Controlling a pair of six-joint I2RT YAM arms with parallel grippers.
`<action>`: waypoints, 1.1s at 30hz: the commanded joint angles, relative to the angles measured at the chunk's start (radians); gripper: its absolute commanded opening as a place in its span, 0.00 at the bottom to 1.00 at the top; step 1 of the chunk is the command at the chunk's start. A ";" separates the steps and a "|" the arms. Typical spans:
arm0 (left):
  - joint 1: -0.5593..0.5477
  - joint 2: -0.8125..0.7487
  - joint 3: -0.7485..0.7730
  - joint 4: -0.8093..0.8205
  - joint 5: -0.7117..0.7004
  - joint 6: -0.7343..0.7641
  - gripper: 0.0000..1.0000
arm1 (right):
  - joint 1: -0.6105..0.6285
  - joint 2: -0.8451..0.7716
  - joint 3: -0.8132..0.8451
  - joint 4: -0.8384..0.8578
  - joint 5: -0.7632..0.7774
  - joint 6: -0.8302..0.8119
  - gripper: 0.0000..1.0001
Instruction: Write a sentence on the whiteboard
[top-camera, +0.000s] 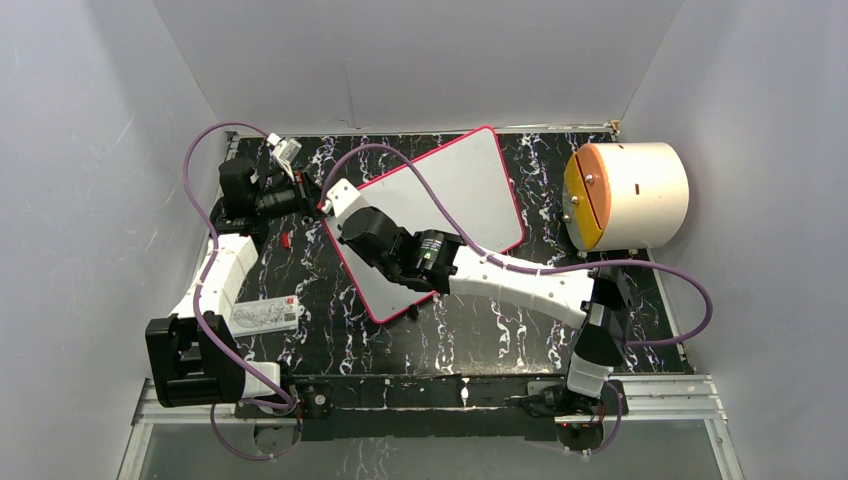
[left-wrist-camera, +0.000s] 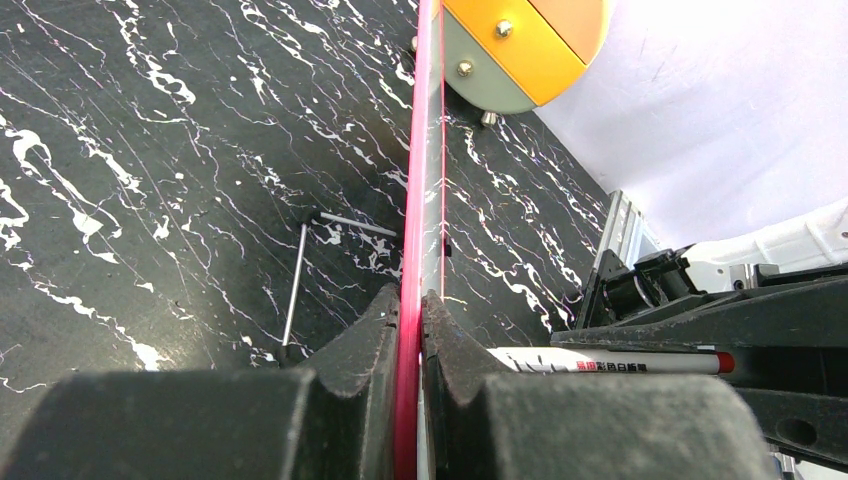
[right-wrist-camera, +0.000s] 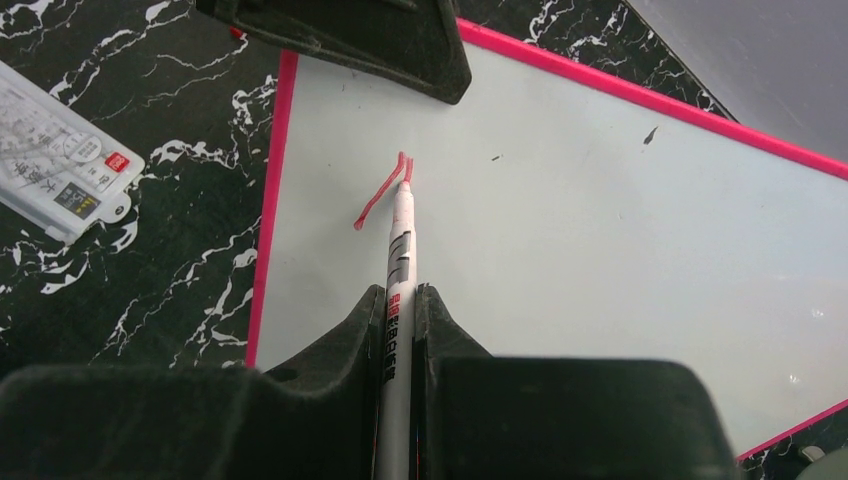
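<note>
one hooked red stroke (right-wrist-camera: 378, 193); marker (right-wrist-camera: 400, 260) on smooth whiteboard (right-wrist-camera: 600, 220)

You see a black marbled tabletop (top-camera: 480, 330). It carries the whiteboard (top-camera: 470, 190) at centre, a printed card (top-camera: 266, 315) near left, a white cylinder (top-camera: 640, 195) far right, and a metal stand behind the board.

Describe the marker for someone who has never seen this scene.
Start at the whiteboard, the large pink-rimmed panel mid-table. Over its left edge the right gripper pinches the marker: the only slim white pen, tip on a short red stroke.
</note>
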 joint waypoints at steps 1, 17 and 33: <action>-0.025 0.008 -0.018 -0.094 -0.018 0.046 0.00 | -0.006 -0.009 0.008 -0.027 -0.008 0.024 0.00; -0.026 0.010 -0.018 -0.097 -0.017 0.046 0.00 | -0.005 -0.033 -0.040 -0.084 -0.012 0.068 0.00; -0.026 0.010 -0.019 -0.096 -0.007 0.046 0.00 | -0.006 -0.038 -0.058 0.004 0.040 0.044 0.00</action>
